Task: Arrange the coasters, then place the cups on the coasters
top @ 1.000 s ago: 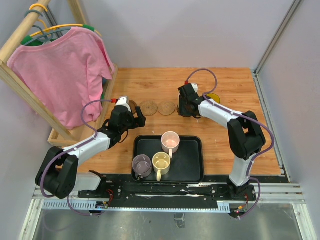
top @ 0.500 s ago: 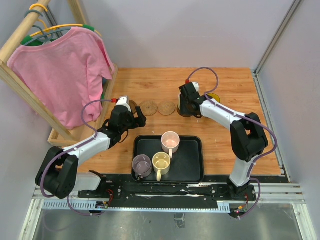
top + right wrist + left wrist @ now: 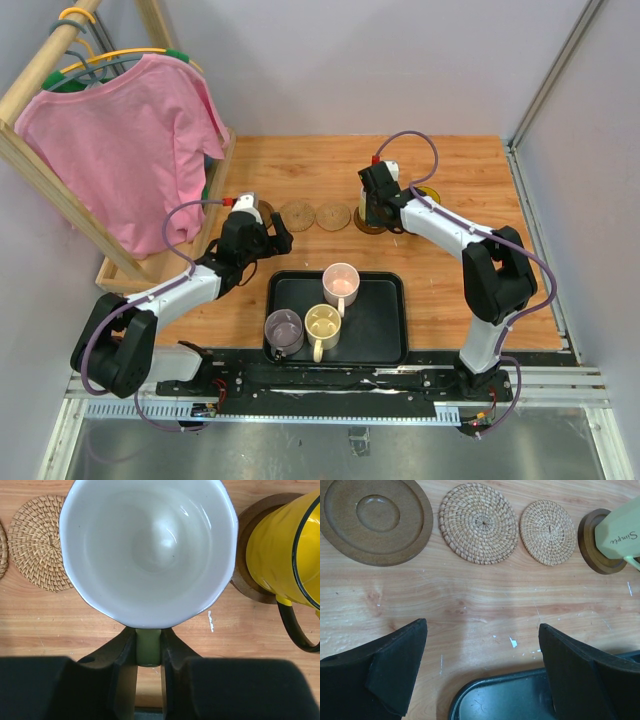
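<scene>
Looking straight down from the right wrist into the white mouth of the pale green cup (image 3: 148,550): upright, long axis vertical, green handle pointing back toward the camera, pinched tight between the right gripper's (image 3: 148,650) two fingers (image 3: 122,655). Just right of it, the amber-yellow cup (image 3: 280,555) standing on a dark coaster (image 3: 243,577), its handle turned the same way. From the left wrist instead, a side view: lettered cup wall, set on another dark coaster (image 3: 592,550) at the right end of a row, with two woven coasters (image 3: 479,522) and a recessed brown coaster (image 3: 377,517) to its left. Left gripper (image 3: 482,625) low over bare wood beside the black tray (image 3: 505,702), fingers spread wide, holding nothing. Only from overhead: pink cup (image 3: 341,283), purple cup (image 3: 283,330) and cream-yellow cup (image 3: 324,325) in the tray, and the pale green cup almost wholly hidden under the right gripper.
</scene>
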`<state>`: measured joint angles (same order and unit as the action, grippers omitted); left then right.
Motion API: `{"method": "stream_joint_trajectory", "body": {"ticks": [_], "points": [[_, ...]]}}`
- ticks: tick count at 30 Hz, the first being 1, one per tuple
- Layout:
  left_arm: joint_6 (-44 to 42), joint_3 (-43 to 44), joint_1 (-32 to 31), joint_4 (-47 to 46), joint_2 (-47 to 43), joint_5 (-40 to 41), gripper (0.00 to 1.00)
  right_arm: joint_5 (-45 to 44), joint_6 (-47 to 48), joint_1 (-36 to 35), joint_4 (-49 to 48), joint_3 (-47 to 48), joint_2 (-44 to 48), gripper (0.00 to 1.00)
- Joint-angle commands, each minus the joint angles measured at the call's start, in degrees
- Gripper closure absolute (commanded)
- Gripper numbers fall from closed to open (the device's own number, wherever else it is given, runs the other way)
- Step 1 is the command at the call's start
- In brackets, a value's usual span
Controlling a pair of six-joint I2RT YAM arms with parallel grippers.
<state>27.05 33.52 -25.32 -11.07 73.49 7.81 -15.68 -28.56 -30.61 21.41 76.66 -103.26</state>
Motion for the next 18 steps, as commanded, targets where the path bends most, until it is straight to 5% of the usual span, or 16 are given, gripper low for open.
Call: {"method": "stream_joint_trajectory", "body": {"ticks": [1,18], "points": [[0.11,-0.82,-0.52,-2.09,0.41,-0.07,0.03,-2.96,-0.12,-0.10,1.83,0.68,0.80,0.97],[0.64,-0.82,-0.52,-2.42,0.69,-0.46,0.03,-3.01,0.52,-0.41,2.43,-0.24,2.06,0.91]]}}
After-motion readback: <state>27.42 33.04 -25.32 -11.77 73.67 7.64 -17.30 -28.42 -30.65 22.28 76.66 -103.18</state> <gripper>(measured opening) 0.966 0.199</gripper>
